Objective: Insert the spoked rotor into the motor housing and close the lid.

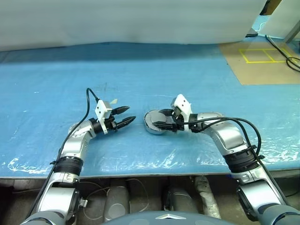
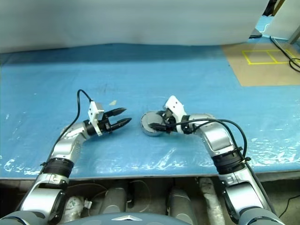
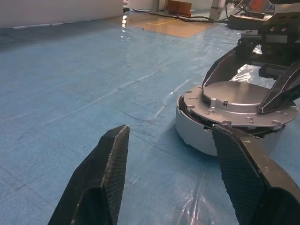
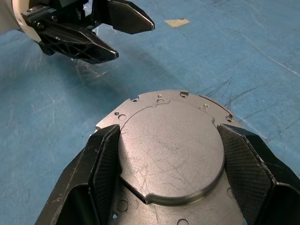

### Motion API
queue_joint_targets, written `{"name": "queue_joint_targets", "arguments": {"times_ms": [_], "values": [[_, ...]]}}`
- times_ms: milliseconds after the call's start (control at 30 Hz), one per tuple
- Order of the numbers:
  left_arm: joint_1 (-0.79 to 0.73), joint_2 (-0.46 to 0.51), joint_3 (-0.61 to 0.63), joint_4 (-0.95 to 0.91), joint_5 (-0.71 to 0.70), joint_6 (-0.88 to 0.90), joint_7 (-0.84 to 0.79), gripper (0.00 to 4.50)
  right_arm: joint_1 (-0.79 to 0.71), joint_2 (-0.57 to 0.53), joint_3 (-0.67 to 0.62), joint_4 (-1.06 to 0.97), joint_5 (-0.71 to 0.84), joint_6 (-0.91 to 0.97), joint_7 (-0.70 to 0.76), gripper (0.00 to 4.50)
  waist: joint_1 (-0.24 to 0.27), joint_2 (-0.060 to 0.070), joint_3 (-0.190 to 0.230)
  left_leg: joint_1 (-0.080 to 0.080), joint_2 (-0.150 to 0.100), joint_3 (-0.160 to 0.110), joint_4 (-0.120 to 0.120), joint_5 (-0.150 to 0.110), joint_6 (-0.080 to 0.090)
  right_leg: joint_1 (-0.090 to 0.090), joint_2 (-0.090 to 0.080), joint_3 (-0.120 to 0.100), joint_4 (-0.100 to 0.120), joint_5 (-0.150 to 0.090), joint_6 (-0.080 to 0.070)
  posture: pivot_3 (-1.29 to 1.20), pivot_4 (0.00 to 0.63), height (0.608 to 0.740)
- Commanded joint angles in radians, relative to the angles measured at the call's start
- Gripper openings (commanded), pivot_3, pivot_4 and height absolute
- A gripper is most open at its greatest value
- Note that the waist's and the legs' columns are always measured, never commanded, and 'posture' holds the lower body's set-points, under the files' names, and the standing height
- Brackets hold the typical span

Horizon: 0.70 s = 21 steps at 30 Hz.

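Grey lid [image 4: 171, 150] atop motor housing [image 3: 197, 136], between right gripper's [image 4: 168, 164] 2 spread fingers; left gripper [image 1: 125, 116] open, empty

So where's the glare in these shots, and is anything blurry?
Left wrist view: bright glare on the plastic sheet at the far end; near black fingers soft. Left eye view: sheen along the sheet's wrinkled front edge. Right wrist view: lid sharp, evenly lit.

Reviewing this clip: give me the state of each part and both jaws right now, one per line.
Lid: on top of the motor housing, sitting askew, not fully seated.
Motor housing: on the blue table, covered.
Right gripper: jaws around the lid's raised centre.
Left gripper: open, empty, beside the housing.
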Motion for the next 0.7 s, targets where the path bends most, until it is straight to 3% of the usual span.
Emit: {"name": "queue_joint_targets", "arguments": {"times_ms": [33, 700], "values": [[0.002, 0.007, 0.004, -0.035, -0.006, -0.005, 0.001, 3.00, -0.016, 0.011, -0.017, -0.001, 0.011, 0.021, -0.014, 2.96, 0.000, 0.000, 0.000, 0.000, 0.000, 0.000, 0.000, 0.000, 0.000, 0.000, 0.000, 0.000, 0.000, 0.000, 0.000, 0.00, 0.150, 0.740], [-0.001, -0.001, 0.003, -0.031, -0.006, -0.006, 0.002, 3.00, 0.018, 0.020, 0.024, 0.042, -0.064, -0.008, -0.073, 2.96, 0.000, 0.000, 0.000, 0.001, 0.000, 0.000, 0.002, 0.000, 0.000, 0.002, 0.000, 0.000, 0.000, 0.000, -0.001, 0.00, 0.150, 0.740]]}}
